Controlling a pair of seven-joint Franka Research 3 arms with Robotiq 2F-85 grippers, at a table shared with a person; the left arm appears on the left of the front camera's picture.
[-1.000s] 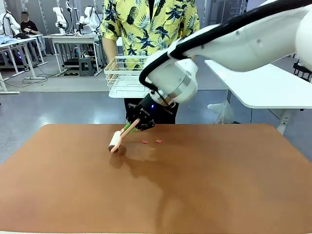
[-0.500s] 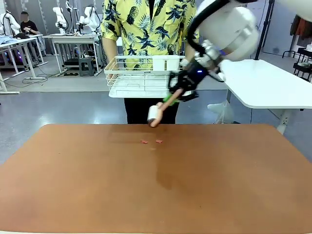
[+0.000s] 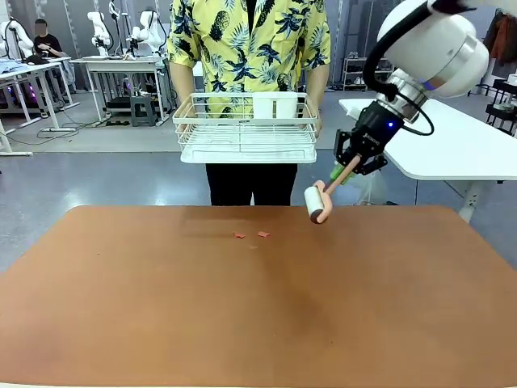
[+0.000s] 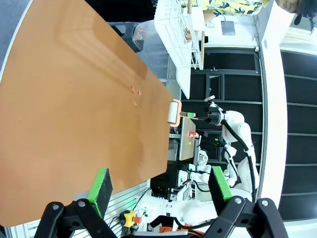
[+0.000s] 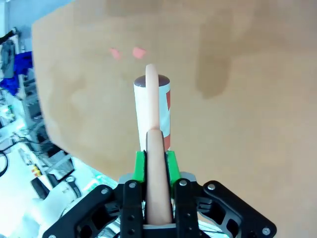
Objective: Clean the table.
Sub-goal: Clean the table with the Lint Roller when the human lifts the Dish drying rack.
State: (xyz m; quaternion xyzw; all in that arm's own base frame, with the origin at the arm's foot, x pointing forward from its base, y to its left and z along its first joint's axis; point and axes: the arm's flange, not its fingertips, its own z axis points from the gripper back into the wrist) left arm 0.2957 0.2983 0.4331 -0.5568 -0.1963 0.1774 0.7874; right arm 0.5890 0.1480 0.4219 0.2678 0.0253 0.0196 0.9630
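Between the right tool's clenched green pads sits a pink lint roller's handle. The left tool hangs released. Below both spreads the table, with two red scraps left of the right tool. Beyond it, a person holds a wire basket containing a white box.

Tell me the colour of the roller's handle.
Pale peach-pink; the handle shows best in the right wrist view.
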